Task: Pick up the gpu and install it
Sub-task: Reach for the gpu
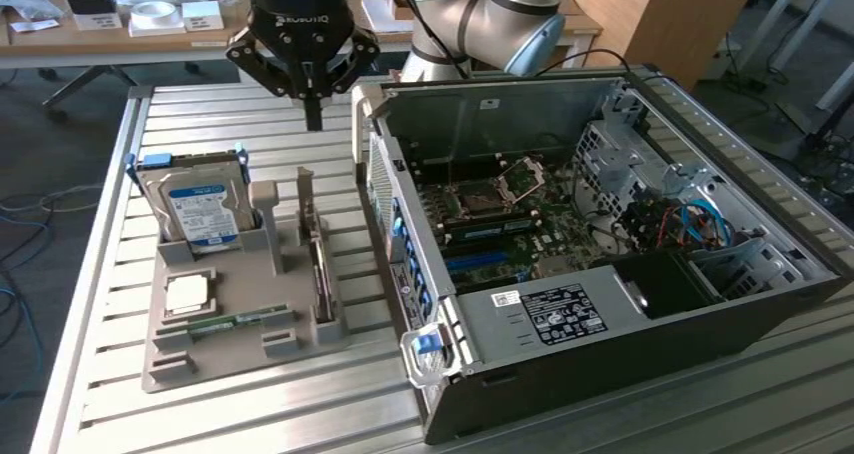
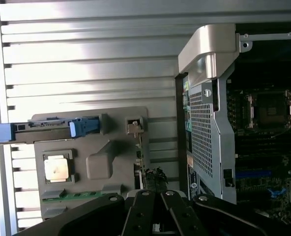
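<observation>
Cluttered wooden desk, wooden cabinet behind

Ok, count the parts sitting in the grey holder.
4: hard drive standing, CPU flat beside it, RAM stick flat past the CPU, gpu on edge nearest the case.

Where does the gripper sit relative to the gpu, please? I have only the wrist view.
Observer: The gripper hangs shut, raised well clear of the gpu and the table, touching nothing.
Operator: How is the gpu stored?
Observer: It stands on its long edge in a slot of the grey holder.
Operator: And the blue-edged part beside it?
Observer: A hard drive, upright, its blue-and-white label facing the exterior camera.
</observation>
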Robot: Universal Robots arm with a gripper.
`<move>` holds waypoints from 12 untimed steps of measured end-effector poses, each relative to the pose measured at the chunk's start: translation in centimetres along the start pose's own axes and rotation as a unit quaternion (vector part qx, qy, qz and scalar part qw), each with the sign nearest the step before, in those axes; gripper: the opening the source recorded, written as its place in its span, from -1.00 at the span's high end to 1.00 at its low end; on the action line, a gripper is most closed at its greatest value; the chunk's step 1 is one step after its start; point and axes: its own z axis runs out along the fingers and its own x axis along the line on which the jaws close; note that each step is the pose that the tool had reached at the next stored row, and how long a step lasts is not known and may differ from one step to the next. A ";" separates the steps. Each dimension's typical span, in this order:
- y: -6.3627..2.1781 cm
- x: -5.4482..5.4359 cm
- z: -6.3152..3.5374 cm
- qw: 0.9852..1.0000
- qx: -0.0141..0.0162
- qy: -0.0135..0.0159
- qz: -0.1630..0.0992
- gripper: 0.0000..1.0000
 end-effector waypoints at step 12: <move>-2.79 0.5 -0.13 1.000 0.000 0.000 0.000 0.79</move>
